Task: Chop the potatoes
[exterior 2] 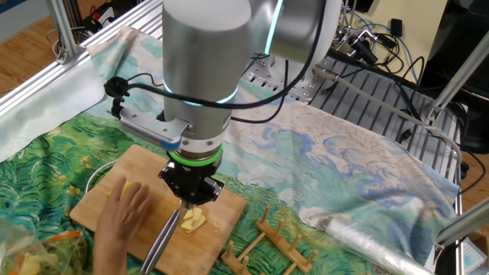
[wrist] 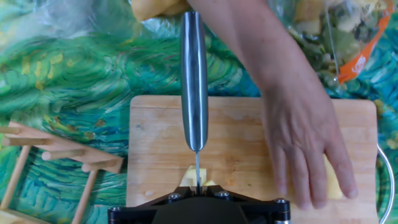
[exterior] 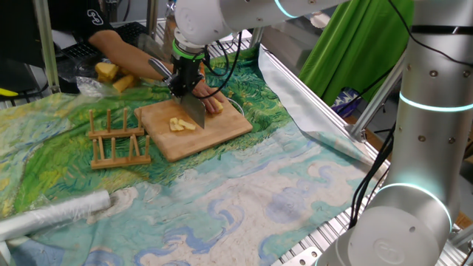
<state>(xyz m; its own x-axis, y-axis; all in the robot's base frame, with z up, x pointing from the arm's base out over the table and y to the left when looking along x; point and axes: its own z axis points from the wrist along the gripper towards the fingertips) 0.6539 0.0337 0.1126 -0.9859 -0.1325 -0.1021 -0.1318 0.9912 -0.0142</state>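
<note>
My gripper [exterior: 186, 83] is shut on a knife, whose steel handle [wrist: 194, 74] points away from the hand camera. The blade [exterior: 194, 111] stands edge-down over a small cluster of pale-yellow potato slices [exterior: 181, 125] on the wooden cutting board [exterior: 218, 134]. In the hand view the slices [wrist: 188, 178] show just past the gripper [wrist: 198, 190], on either side of the thin blade. A person's hand [wrist: 305, 137] lies flat on the board's right part, covering a larger potato chunk [wrist: 333, 182]. The other fixed view shows the gripper [exterior 2: 191, 195] above the slices [exterior 2: 192, 221].
A wooden rack [exterior: 118, 137] stands left of the board on the green-blue cloth. A plastic bag with vegetable pieces [wrist: 336, 31] lies behind the board. A rolled plastic sheet [exterior: 55, 214] lies at the near left. The person's arm [exterior: 126, 48] reaches in from the back.
</note>
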